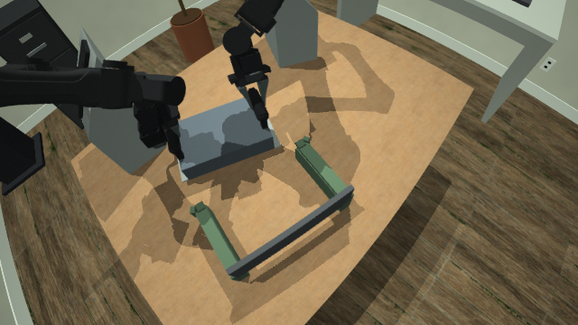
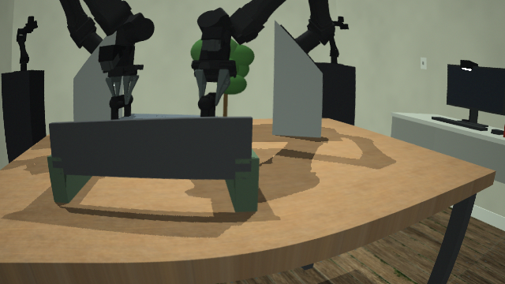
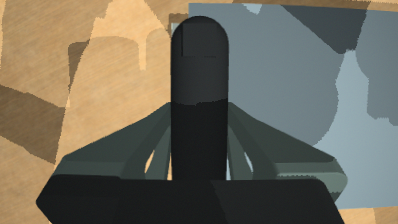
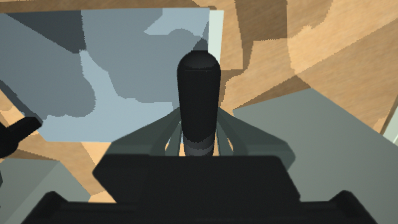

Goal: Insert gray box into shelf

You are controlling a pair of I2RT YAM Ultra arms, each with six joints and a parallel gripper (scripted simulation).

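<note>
The gray box (image 1: 199, 131) (image 2: 170, 115) (image 3: 280, 75) (image 4: 125, 85) is upright and looks about level, in front of the shelf's open side and outside it. My left gripper (image 1: 265, 123) (image 2: 207, 112) (image 3: 199, 111) is shut on its side plate at the end on the right in the top view. My right gripper (image 1: 181, 154) (image 2: 121, 113) (image 4: 198, 112) is shut on the opposite side plate. Any gap under the box is hard to tell. The shelf has two green rails (image 1: 217, 235) (image 1: 318, 167) (image 2: 246, 189) and a dark gray back (image 1: 293, 229) (image 2: 150, 150). The finger pads are mostly hidden.
A tall gray panel (image 1: 117, 140) (image 2: 95, 87) (image 4: 320, 150) stands close to my right arm. Another gray panel (image 1: 295, 38) (image 2: 297, 95) stands beyond my left arm. The wooden table (image 1: 406, 90) (image 2: 355, 197) ends a short way behind the shelf back.
</note>
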